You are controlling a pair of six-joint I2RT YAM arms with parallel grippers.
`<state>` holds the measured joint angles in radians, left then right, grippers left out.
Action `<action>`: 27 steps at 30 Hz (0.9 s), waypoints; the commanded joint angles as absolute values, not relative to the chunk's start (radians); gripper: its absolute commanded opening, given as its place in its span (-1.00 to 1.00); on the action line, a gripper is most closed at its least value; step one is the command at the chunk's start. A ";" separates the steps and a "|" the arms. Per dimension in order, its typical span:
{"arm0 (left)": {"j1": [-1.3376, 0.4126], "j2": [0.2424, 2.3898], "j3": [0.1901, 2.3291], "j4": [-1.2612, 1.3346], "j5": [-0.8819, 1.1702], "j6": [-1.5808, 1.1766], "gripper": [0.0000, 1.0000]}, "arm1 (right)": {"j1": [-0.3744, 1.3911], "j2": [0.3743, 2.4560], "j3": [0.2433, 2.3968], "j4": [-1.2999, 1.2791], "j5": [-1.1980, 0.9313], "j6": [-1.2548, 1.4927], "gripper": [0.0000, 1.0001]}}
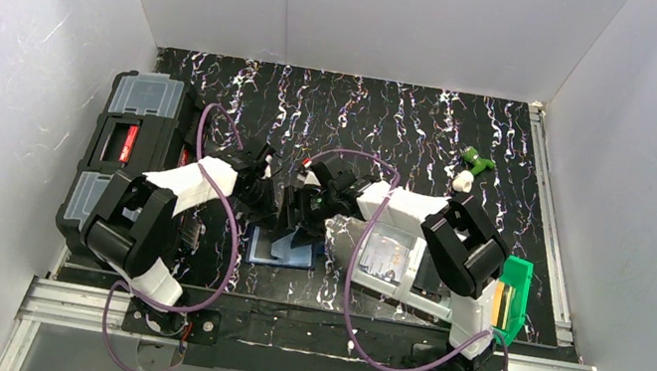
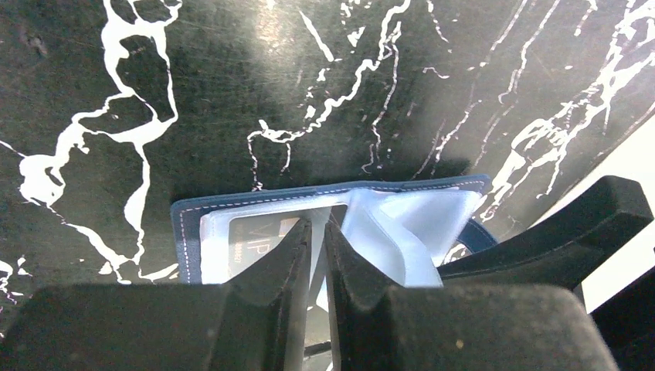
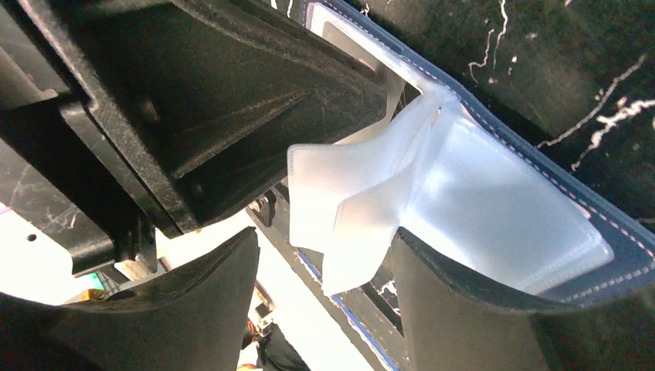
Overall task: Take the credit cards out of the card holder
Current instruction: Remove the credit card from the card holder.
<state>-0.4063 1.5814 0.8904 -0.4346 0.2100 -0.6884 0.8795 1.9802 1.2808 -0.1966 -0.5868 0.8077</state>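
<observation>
Card holder (image 1: 285, 253), navy, open flat at lower centre overhead, half hidden by both arms; left wrist view shows dark card (image 2: 255, 239) in sleeve, left gripper (image 2: 317, 247) pinching clear plastic; right wrist view shows right gripper (image 3: 324, 241) spread around fanned sleeves (image 3: 363, 193); black toolbox (image 1: 134, 148) far left.

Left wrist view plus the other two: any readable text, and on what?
"VIP": on the dark card inside the card holder, behind its clear sleeve, left wrist view.
Small print under it: too blurred to read.
Red label on the black toolbox, top view: too small.
Right wrist view: none.
</observation>
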 commanded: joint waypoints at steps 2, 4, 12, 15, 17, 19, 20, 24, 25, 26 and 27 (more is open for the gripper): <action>-0.410 1.508 0.886 -0.441 0.260 -0.683 -0.76 | 0.871 1.894 1.302 -0.268 -0.518 0.781 0.43; -0.413 1.494 0.887 -0.441 0.276 -0.690 -0.76 | 0.867 1.867 1.283 -0.281 -0.490 0.780 0.43; -0.468 1.486 0.891 -0.419 0.334 -0.721 -0.74 | 0.841 1.716 1.176 -0.318 -0.367 0.782 0.42; -0.493 1.512 0.890 -0.390 0.349 -0.744 -0.71 | 0.838 1.688 1.154 -0.320 -0.347 0.788 0.41; -0.503 1.540 0.890 -0.368 0.362 -0.756 -0.69 | 0.838 1.686 1.148 -0.318 -0.344 0.794 0.40; -0.509 1.568 0.894 -0.356 0.381 -0.763 -0.68 | 0.838 1.691 1.146 -0.314 -0.347 0.798 0.38; -0.509 1.576 0.897 -0.354 0.385 -0.764 -0.68 | 0.838 1.696 1.146 -0.312 -0.352 0.800 0.35; -0.509 1.561 0.929 -0.421 0.310 -0.750 -0.66 | 0.840 1.733 1.169 -0.306 -0.391 0.810 0.12; -0.507 1.546 0.943 -0.459 0.272 -0.742 -0.62 | 0.842 1.744 1.177 -0.302 -0.404 0.814 0.06; -0.503 1.528 0.956 -0.499 0.230 -0.735 -0.57 | 0.844 1.756 1.187 -0.302 -0.414 0.815 0.02; -0.495 1.509 0.965 -0.535 0.193 -0.729 -0.55 | 0.848 1.767 1.199 -0.301 -0.421 0.816 -0.01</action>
<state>-0.5074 1.5859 0.9008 -0.3981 0.3216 -0.7510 0.8388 1.7210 1.1617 -0.3084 -0.3796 0.8099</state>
